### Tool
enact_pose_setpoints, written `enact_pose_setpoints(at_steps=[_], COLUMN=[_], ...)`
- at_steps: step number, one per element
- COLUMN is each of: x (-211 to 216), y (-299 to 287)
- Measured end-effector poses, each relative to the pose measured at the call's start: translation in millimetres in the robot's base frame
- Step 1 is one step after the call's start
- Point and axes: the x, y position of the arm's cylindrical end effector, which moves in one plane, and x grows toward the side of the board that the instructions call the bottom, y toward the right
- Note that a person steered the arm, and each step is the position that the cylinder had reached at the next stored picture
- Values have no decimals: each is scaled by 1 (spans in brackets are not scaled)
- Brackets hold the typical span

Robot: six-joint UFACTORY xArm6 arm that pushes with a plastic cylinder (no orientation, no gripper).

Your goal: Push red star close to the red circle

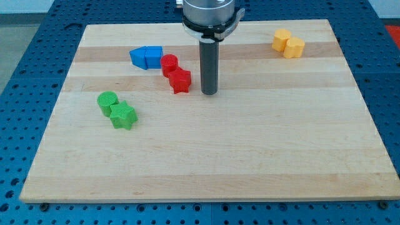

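The red star (180, 81) lies on the wooden board (206, 150), touching the red circle (169, 64), which sits just up and to its left. My tip (209, 93) rests on the board a short way to the right of the red star, slightly lower than it, with a small gap between them.
Two blue blocks (146, 57) lie side by side just left of the red circle. A green circle (107, 102) and a green star (123, 115) sit together at the view's left. Two yellow blocks (287, 43) sit at the top right.
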Motion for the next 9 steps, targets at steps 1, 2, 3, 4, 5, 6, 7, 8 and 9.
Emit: enact_pose_setpoints(at_steps=[1,2,3,4,5,6,7,8,9], x=[-4,-7,-5,7,8,8,11,30,33], y=[-1,-3,-3,-11,-34,-54,-54,-54,-77])
